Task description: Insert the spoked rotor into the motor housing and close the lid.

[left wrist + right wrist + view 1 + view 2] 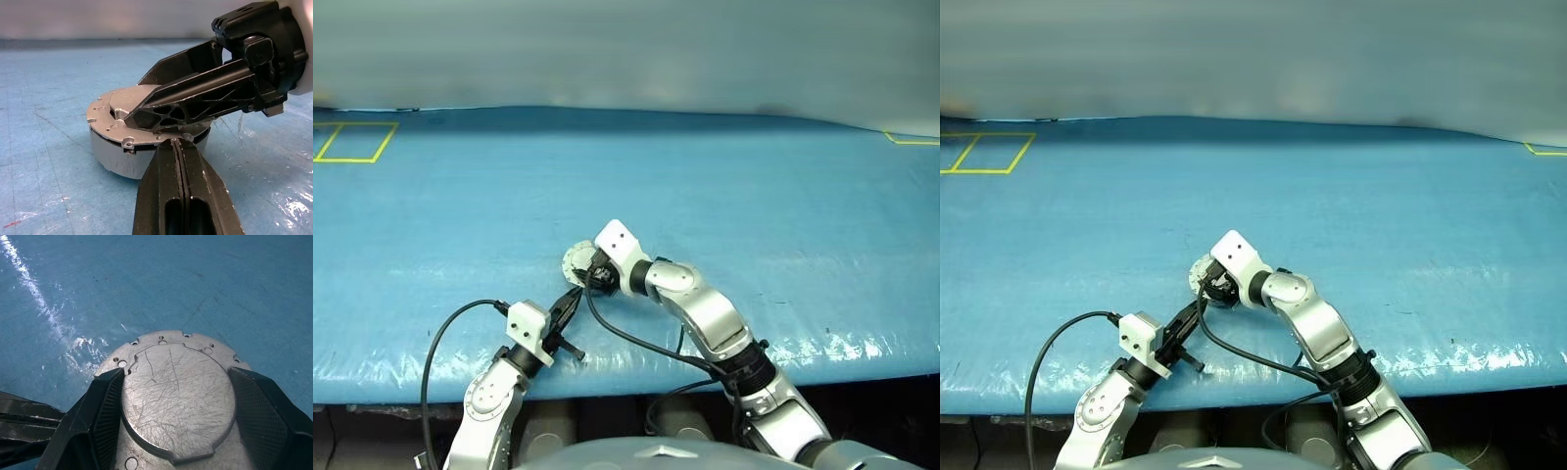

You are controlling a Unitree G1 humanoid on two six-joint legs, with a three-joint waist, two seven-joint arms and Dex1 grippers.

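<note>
The lid (178, 396) sits on the motor housing (117, 156), clasped between the right gripper (178, 416) fingers, while the closed left gripper (178, 144) touches the housing's edge.

Evenly, brightly lit from overhead. White glare streaks along the near edge of the blue tabletop (783, 196) at lower right. Blurred, grey backdrop at top.

Robot test lab, blue plastic-covered bench (724, 186), yellow tape squares (352, 142), plain wall
</note>
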